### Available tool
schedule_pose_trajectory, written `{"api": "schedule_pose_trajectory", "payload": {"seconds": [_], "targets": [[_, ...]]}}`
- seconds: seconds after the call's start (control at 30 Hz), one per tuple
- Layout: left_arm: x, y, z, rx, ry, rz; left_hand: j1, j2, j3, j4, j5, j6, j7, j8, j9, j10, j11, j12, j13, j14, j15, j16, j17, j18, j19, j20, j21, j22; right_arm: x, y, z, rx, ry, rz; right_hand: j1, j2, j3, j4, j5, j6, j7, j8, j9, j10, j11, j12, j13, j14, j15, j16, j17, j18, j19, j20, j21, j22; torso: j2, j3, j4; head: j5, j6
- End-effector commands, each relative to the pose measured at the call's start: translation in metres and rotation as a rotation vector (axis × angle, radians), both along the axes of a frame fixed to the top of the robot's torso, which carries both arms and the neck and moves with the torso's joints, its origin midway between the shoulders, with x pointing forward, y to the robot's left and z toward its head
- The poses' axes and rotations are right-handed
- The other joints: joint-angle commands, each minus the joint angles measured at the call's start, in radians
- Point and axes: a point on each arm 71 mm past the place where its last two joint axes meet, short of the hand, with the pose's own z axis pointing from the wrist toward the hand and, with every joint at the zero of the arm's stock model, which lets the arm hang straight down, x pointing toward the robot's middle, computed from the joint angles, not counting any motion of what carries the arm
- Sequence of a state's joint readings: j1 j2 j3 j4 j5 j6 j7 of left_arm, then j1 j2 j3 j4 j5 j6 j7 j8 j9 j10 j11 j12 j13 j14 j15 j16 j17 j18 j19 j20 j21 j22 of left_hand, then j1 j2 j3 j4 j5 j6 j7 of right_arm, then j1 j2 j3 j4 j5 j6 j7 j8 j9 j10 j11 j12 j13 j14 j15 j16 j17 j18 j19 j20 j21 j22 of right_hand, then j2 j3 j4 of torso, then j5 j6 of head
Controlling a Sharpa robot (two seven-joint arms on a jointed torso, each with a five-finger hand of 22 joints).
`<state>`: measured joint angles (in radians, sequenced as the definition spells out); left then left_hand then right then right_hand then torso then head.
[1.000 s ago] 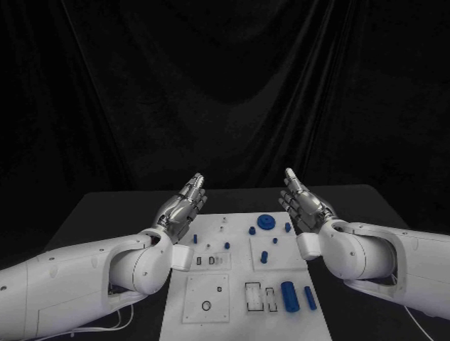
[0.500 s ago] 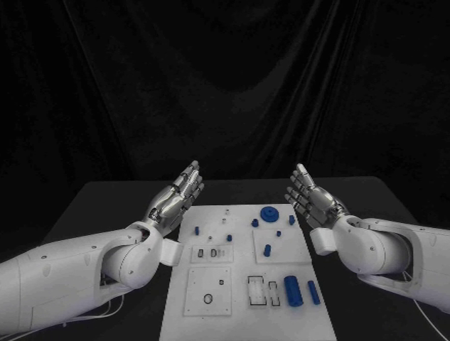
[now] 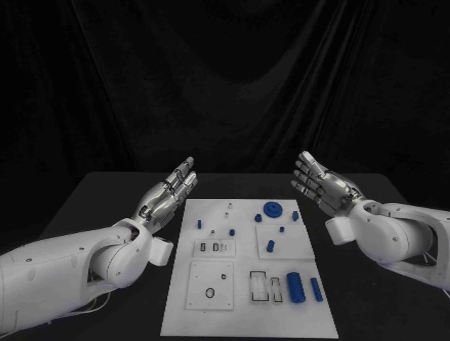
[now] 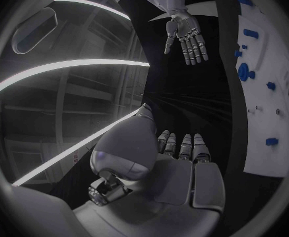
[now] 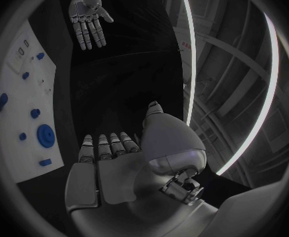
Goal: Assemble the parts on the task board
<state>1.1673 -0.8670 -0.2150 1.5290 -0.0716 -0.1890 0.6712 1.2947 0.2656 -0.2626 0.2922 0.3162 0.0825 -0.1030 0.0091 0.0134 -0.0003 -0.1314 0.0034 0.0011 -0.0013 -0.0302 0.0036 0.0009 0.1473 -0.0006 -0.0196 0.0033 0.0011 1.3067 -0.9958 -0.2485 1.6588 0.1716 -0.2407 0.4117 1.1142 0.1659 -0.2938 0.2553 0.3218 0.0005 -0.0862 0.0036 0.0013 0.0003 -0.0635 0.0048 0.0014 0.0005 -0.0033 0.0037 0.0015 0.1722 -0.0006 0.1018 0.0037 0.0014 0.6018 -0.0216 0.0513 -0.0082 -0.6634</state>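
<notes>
The white task board (image 3: pixel 247 312) lies in the middle of the black table. Small blue parts sit on it: a blue gear (image 3: pixel 272 208) near its far edge, a thick blue cylinder (image 3: pixel 294 286) and a thinner blue pin (image 3: pixel 316 288) at its near right. My left hand (image 3: pixel 166 192) floats above the table just left of the board, fingers straight and apart, holding nothing. My right hand (image 3: pixel 324 186) floats to the right of the board, also flat and empty. The left wrist view has the board (image 4: pixel 263 105), the gear (image 4: pixel 244 71) and my right hand (image 4: pixel 187 37). The right wrist view has the board (image 5: pixel 22 110), the gear (image 5: pixel 46 135) and my left hand (image 5: pixel 87 13).
Black cloth hangs behind the table. Bare black tabletop (image 3: pixel 92 206) runs along both sides of the board. Dark-rimmed slots (image 3: pixel 255 285) and a small ring (image 3: pixel 210 291) mark the board's near half.
Both hands have moved only a little and are still near the board's far corners. The camera has also shifted, so the board sits a little differently.
</notes>
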Motion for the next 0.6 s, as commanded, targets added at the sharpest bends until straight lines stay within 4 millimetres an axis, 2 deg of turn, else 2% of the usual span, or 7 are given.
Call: {"api": "schedule_pose_trajectory", "payload": {"seconds": [0.03,0.07,0.1,0.13,0.33,0.43,0.6], "targets": [[-0.004,0.003,0.010,0.061,-0.169,-0.026,0.036,-0.005,0.010,-0.003,0.038,0.005,0.013,0.006,0.002,0.000,0.022,-0.003,-0.001,0.001,-0.060,-0.004,-0.001,0.005,0.001,0.012,-0.003,-0.001,0.002,0.004,0.006,-0.336,-0.084,0.208,0.123,-0.011,0.039,-0.055,0.133,0.013,0.052,0.001,0.003,0.000,0.029,-0.005,-0.001,0.000,0.026,-0.004,-0.002,0.003,0.001,0.028,-0.004,-0.001,0.012,-0.0061,0.0098,-0.003,-0.011],[-0.004,0.005,0.010,0.069,-0.175,-0.024,0.047,-0.005,0.012,-0.002,0.046,0.009,0.016,0.006,0.002,0.000,0.026,-0.003,-0.001,0.001,-0.055,-0.004,-0.001,0.004,0.001,0.015,-0.003,-0.001,0.004,0.004,0.008,-0.399,-0.093,0.237,0.168,-0.014,0.053,-0.082,0.216,0.021,0.066,0.004,0.005,0.000,0.054,-0.005,-0.001,0.000,0.031,-0.004,-0.002,0.005,0.001,0.037,-0.004,-0.001,0.013,-0.0069,0.0103,-0.003,-0.012],[-0.005,0.007,0.010,0.076,-0.181,-0.021,0.049,-0.005,0.012,-0.002,0.048,0.009,0.017,0.006,0.002,0.000,0.027,-0.003,-0.001,0.001,-0.054,-0.004,-0.001,0.004,0.001,0.016,-0.003,-0.001,0.006,0.003,0.010,-0.480,-0.101,0.271,0.180,-0.018,0.052,-0.077,0.212,0.044,0.080,0.011,0.010,0.000,0.084,-0.005,-0.001,0.000,0.050,-0.004,-0.002,0.006,0.001,0.058,-0.004,-0.001,0.016,-0.0082,0.0109,-0.002,-0.015],[-0.005,0.008,0.011,0.082,-0.185,-0.019,0.049,-0.005,0.012,-0.002,0.049,0.010,0.017,0.006,0.002,0.000,0.028,-0.003,-0.001,0.001,-0.053,-0.004,-0.001,0.004,0.001,0.016,-0.003,-0.001,0.007,0.003,0.012,-0.562,-0.106,0.304,0.197,-0.020,0.053,-0.080,0.211,0.067,0.112,0.015,0.013,0.000,0.073,-0.005,-0.001,0.000,0.070,-0.004,-0.002,0.008,0.001,0.086,-0.004,-0.001,0.020,-0.0103,0.0127,-0.002,-0.019],[-0.006,0.010,0.013,0.095,-0.197,-0.017,0.077,-0.001,0.016,-0.001,0.077,0.029,0.036,0.009,0.005,0.000,0.041,-0.003,-0.001,0.001,-0.031,-0.004,-0.001,0.003,0.001,0.041,-0.003,-0.001,0.016,0.001,0.025,-0.919,-0.158,0.405,0.242,-0.028,0.091,-0.111,0.095,0.116,0.160,0.016,0.019,0.007,0.115,-0.002,0.001,0.052,0.151,0.011,0.011,0.009,0.126,0.155,0.071,0.042,0.036,-0.0185,0.0169,-0.002,-0.034],[-0.007,0.010,0.015,0.099,-0.209,-0.008,0.115,-0.004,0.022,-0.001,0.141,0.035,0.021,0.009,0.005,0.000,0.009,-0.003,-0.001,0.001,-0.029,-0.004,-0.001,0.018,0.001,0.114,-0.003,-0.001,0.022,0.003,0.033,-1.099,-0.208,0.436,0.244,-0.051,0.160,-0.129,0.044,0.123,0.168,0.016,0.019,0.015,0.126,0.000,0.003,0.135,0.167,0.019,0.021,0.003,0.243,0.159,0.114,0.058,0.046,-0.0242,0.0201,-0.008,-0.041],[-0.006,0.010,0.019,0.100,-0.225,-0.003,0.125,-0.004,0.022,0.000,0.152,0.038,0.009,0.009,0.005,0.000,-0.012,-0.003,-0.001,0.001,-0.022,-0.004,-0.001,0.021,0.001,0.134,-0.003,-0.001,0.029,0.006,0.048,-1.355,-0.354,0.448,0.265,-0.079,0.273,-0.191,-0.010,0.164,0.158,0.021,0.023,0.039,0.117,0.005,0.008,0.262,0.147,0.031,0.035,-0.003,0.332,0.135,0.121,0.053,0.070,-0.0340,0.0254,-0.003,-0.042]]}}
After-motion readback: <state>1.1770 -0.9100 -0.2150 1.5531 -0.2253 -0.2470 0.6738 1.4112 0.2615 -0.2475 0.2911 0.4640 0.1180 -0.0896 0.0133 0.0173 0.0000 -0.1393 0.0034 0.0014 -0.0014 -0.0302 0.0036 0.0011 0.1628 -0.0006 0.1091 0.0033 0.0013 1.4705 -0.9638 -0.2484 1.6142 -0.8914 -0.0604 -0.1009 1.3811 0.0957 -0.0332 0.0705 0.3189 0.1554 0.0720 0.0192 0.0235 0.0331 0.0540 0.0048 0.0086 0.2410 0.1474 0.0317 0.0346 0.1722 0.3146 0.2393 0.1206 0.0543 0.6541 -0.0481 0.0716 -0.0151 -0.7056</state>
